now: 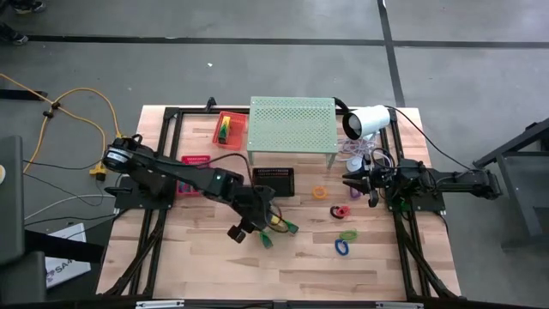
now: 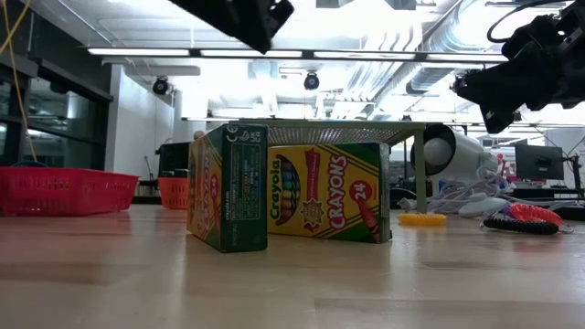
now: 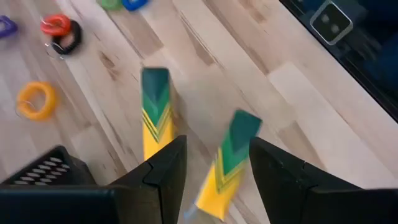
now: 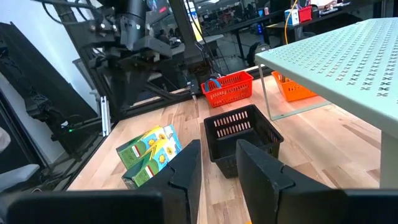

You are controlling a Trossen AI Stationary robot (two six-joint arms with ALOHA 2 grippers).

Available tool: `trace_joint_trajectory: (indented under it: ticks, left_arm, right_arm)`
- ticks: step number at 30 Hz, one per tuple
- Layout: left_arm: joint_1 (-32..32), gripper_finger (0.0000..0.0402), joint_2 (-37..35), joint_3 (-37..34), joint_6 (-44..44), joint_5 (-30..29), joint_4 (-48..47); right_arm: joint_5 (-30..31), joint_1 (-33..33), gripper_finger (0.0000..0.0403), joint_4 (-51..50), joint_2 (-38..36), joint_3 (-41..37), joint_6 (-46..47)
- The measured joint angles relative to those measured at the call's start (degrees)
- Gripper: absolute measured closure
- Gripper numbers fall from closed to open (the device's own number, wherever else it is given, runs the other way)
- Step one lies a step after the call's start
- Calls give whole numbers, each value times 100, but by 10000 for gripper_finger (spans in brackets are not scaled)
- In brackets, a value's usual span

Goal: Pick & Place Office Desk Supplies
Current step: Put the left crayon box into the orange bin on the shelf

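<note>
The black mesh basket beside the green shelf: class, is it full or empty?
Empty: the black mesh basket shows only bare slotted walls inside in the right wrist view.

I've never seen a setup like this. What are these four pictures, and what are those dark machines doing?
They are two robot arms at one wooden table, filmed at once from above, from table height, and from a camera on each wrist. The left gripper hangs open over two crayon boxes, holding nothing. The right gripper waits near the white lamp, also empty, jaws apart. Coloured loops, red baskets, a black basket and a green shelf are also on the table.
</note>
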Motion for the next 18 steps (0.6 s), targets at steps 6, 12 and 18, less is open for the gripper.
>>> trace_joint_trajectory:
  ticks: [6, 12, 18]
  left_arm:
    - [-107, 235, 601, 707, -2, 169, -716]
    - [-260, 235, 1312, 1472, 9, 341, -1379]
    - [-372, 235, 1513, 1494, 144, 292, -1480]
  right_arm:
    - [0, 0, 313, 1, 14, 1, 0]
    - [0, 0, 313, 2, 15, 1, 0]
    - [1, 0, 313, 5, 80, 0, 0]
